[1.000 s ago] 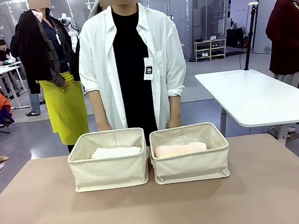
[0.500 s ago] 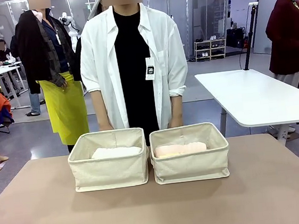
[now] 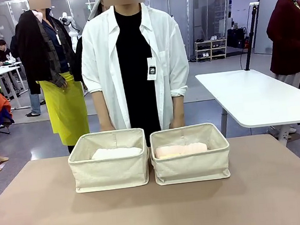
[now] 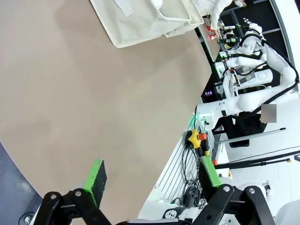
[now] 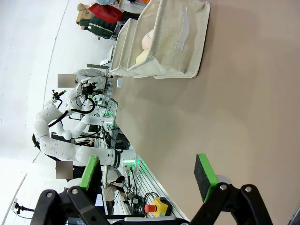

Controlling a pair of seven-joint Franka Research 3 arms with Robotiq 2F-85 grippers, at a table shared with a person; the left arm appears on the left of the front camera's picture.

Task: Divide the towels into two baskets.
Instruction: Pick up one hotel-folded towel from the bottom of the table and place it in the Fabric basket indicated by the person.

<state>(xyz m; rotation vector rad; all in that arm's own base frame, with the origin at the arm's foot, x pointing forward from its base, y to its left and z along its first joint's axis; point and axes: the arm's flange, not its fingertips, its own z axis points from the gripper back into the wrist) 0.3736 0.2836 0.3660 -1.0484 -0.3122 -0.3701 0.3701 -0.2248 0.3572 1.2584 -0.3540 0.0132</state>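
Two beige canvas baskets stand side by side at the middle of the table. A white towel (image 3: 116, 152) lies in the left basket (image 3: 111, 174). The right basket (image 3: 192, 168) holds a pale pink towel (image 3: 181, 150). In the right wrist view that basket (image 5: 180, 44) shows the pink towel (image 5: 150, 37) and a pale yellow towel (image 5: 140, 57) beside it. My left gripper (image 4: 152, 176) is open over bare table, far from the baskets (image 4: 136, 23). My right gripper (image 5: 146, 173) is open too, with nothing between its pads.
A person in a white shirt (image 3: 134, 66) stands right behind the baskets with hands down. The tan tabletop (image 3: 160, 213) lies bare in front of the baskets. A white table (image 3: 256, 98) stands farther off at the right.
The person has shifted slightly to the right. The baskets and towels have not moved.
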